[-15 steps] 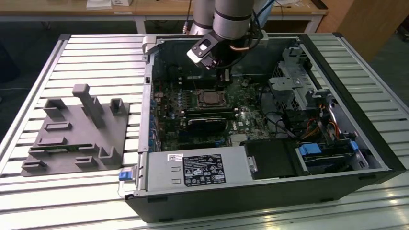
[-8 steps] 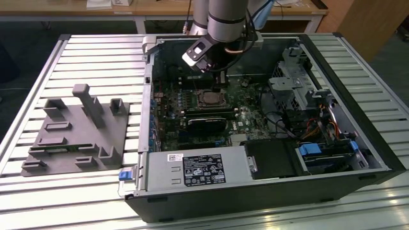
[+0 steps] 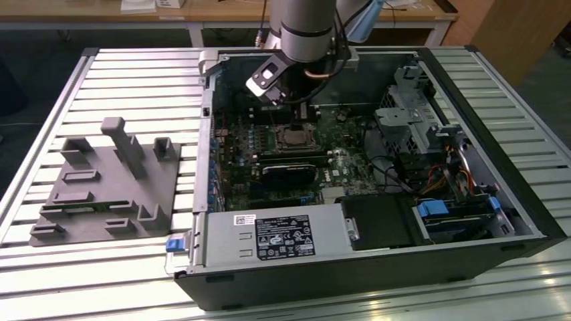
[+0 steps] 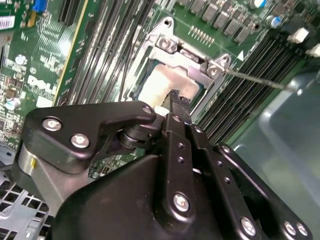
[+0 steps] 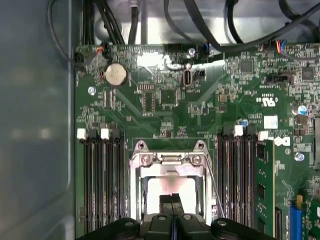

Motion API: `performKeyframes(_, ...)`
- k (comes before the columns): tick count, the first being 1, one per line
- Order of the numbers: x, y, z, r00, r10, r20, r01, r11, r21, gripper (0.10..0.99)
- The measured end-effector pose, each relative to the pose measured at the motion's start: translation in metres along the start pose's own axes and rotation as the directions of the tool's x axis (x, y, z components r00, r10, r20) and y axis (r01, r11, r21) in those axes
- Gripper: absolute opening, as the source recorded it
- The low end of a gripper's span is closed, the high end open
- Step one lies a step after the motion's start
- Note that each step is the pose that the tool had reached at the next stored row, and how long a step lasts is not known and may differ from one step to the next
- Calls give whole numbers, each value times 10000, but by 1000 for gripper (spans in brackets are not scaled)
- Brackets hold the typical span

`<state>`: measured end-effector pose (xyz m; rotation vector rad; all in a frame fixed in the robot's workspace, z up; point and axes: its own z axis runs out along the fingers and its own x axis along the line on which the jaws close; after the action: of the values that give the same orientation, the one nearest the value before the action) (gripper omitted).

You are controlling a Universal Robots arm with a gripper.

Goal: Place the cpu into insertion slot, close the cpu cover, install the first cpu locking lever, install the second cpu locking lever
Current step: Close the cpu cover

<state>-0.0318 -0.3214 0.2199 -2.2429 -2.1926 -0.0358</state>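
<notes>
You're at the cover/lever stage: the cpu [image 5: 168, 183] sits in the insertion slot [image 3: 293, 137] and the cpu cover [image 5: 170, 171] looks down over it. The gripper [image 4: 176, 97] hangs right over the slot, jaws pressed together and empty. Whether the tips touch the cpu top is unclear. A thin lever wire [image 4: 255, 80] juts free beside the slot, so latching calls for a fine sideways push. Room is tight, with memory slots [image 5: 102, 185] flanking the slot on both sides.

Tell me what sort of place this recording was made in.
Probably a robotics lab or workshop, set up for computer assembly. An open computer case lies on a slatted metal table, a grey moulded holder sits beside it, and wooden desks stand behind.
</notes>
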Motion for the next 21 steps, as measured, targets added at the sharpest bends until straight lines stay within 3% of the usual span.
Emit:
performKeyframes(7, -1, -13, 0, 10000, -70, -2, 70, 10000, -11, 106)
performKeyframes(11, -1, -13, 1, 9972, -748, -11, 748, 9972, 2, 106)
performKeyframes(16, -1, -13, 1, 9862, -1656, -24, 1656, 9862, 19, 106)
performKeyframes(21, -1, -13, 2, 9669, -2550, -40, 2551, 9669, 34, 106)
